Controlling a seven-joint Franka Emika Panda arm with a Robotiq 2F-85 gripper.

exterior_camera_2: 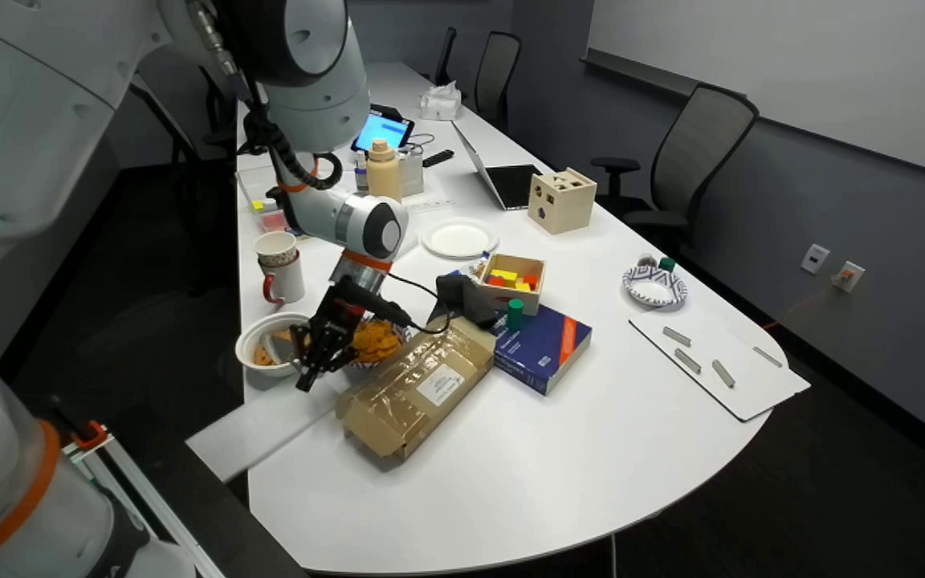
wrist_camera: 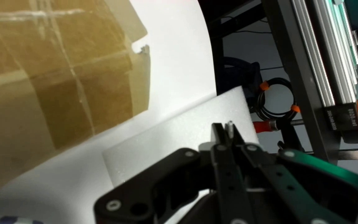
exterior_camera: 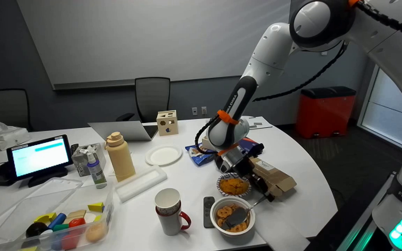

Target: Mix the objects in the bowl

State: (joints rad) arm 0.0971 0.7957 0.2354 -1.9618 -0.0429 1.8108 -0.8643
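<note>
The gripper (wrist_camera: 228, 132) pinches the spatula (exterior_camera: 236, 217) by its thin handle: in the wrist view the fingertips stand almost together, a sliver of bright metal between them. The blade lies inside the white bowl (exterior_camera: 214, 219), across the snack pieces (exterior_camera: 224, 212). Take that bowl as a clock face, 12 at the top of this exterior view: the handle crosses the rim near 2 o'clock and the blade points to about 8. Pieces show from 10 to 12 and again round 6; those under the blade are hidden.

The step in hand looks like stirring. To do it well, slip the blade down the wall at 8, get under the pieces and turn the bottom ones over toward 2, then work round the dial in slow, small sweeps. Carry the handle clear of the rim, since leaning on it could tip or drag the bowl. The bowl sits near the edge of the table (exterior_camera_2: 591, 441), so strokes toward 6 call for a gentle touch. The small bowl (exterior_camera: 219, 184) is close at 12 and the remote (exterior_camera: 208, 212) just beside at 9; wide swings might knock either.
</note>
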